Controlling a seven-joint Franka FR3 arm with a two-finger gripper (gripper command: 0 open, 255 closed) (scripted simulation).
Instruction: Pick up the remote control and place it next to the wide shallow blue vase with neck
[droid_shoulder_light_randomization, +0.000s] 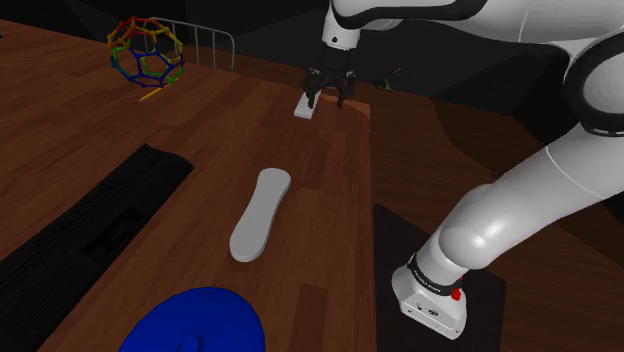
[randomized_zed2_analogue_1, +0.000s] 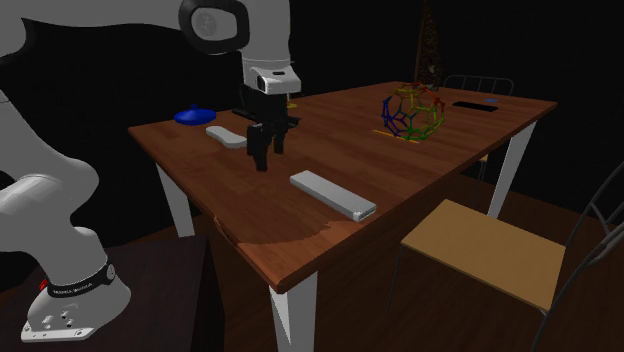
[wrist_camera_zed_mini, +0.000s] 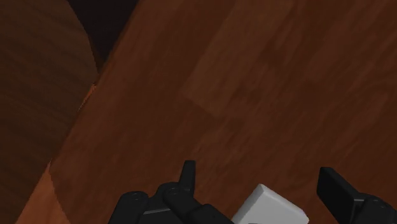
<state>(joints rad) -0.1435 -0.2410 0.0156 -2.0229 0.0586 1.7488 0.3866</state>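
- Hovering close above the wooden table (droid_shoulder_light_randomization: 200, 130), the gripper (droid_shoulder_light_randomization: 328, 101) stands over one end of the remote control (droid_shoulder_light_randomization: 306, 108) — a plain white flat bar.
- Jaws: apart. In the wrist view the remote's white end (wrist_camera_zed_mini: 270, 207) sits between the fingers (wrist_camera_zed_mini: 187, 173), with bare wood visible between it and the opposite finger; no contact shows.
- The second exterior view gives the remote's full length (randomized_zed2_analogue_1: 332, 194), lying flat near the table edge and running away from the gripper (randomized_zed2_analogue_1: 268, 158). In the shoulder view a short white end pokes out beneath the jaws.
- The blue vase (droid_shoulder_light_randomization: 195, 322) lies well apart from the jaws. A grey rounded slab (droid_shoulder_light_randomization: 260, 213) lies between the jaws and the vase.
- In the second exterior view the vase (randomized_zed2_analogue_1: 195, 116) and slab (randomized_zed2_analogue_1: 228, 136) sit behind the gripper, near each other but apart.
- A coloured wire polyhedron (droid_shoulder_light_randomization: 146, 50) and a black flat panel (droid_shoulder_light_randomization: 90, 225) rest well away from the jaws.
- The second exterior view adds a chair (randomized_zed2_analogue_1: 500, 250) — drawn up beside the table, past the remote from the jaws.
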